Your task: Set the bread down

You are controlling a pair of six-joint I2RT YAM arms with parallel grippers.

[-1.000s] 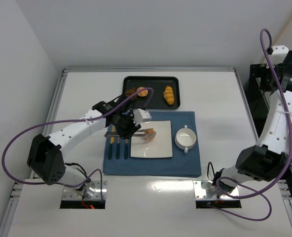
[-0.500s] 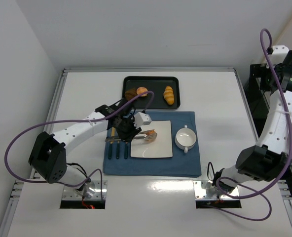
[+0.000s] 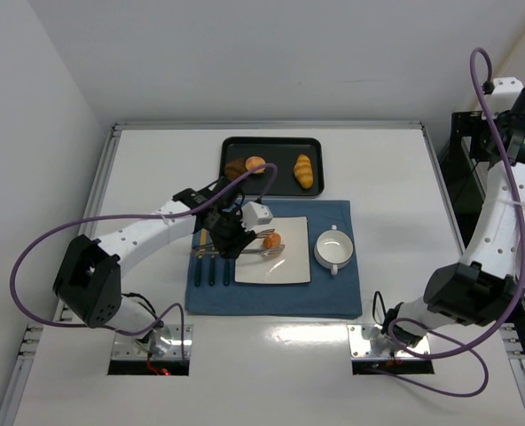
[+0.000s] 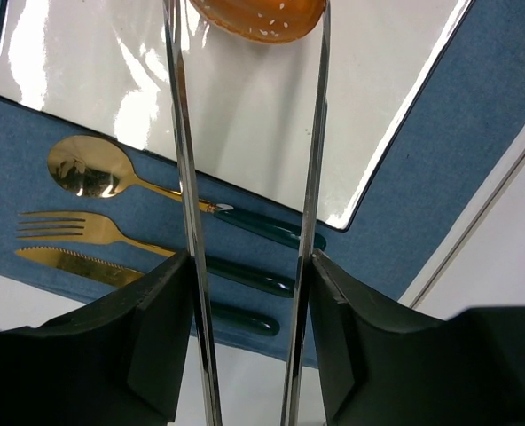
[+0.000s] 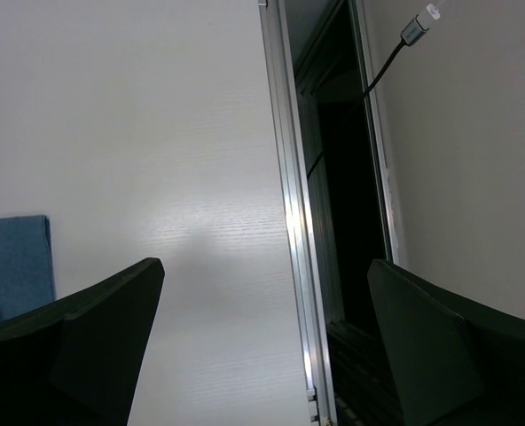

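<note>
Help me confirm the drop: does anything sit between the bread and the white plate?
Nothing visible does. The bread lies on the white plate, flanked by the arms of the tongs in the left tool.

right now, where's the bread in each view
top external: the bread lies on the white plate, mid-frame.
left wrist: the bread at the top edge, between the tongs.
right wrist: not in view.
shared landmark: the blue cloth, seen in all three.

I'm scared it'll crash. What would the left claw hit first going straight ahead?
Probably the bun on the white plate, just beyond the tongs the left claw holds; depth is unclear.
</note>
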